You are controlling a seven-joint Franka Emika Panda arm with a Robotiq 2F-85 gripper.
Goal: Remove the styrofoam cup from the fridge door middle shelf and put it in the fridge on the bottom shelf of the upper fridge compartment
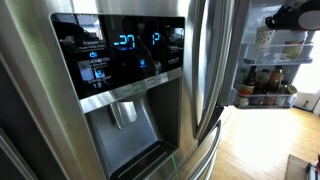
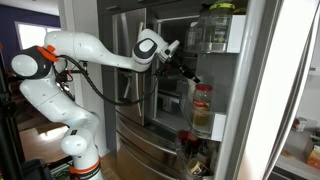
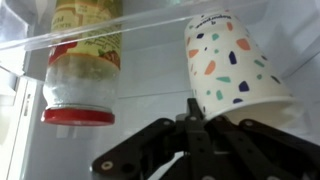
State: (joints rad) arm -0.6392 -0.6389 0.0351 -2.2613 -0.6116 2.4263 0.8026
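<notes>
- Styrofoam cup (image 3: 232, 65): its wide end is in view, its rim at the claw's fingertips.
- Jar (image 3: 85, 60) beside the cup: label blurred, one end cut off by the picture's edge.
- Claw beneath the cup: fingertips dark, spread unclear.

White robot arm (image 2: 90, 48) with orange joint rings stands at left and reaches right across the steel fridge front (image 2: 140, 135). Black gripper (image 2: 186, 71) is at the open door's shelves (image 2: 222, 125), about mid height. Red-lidded jar (image 2: 202, 108) sits just below and beside the gripper. Green-lidded container (image 2: 215, 30) on the top shelf. Dark bottles (image 2: 195, 160) lowest, blurry.
</notes>
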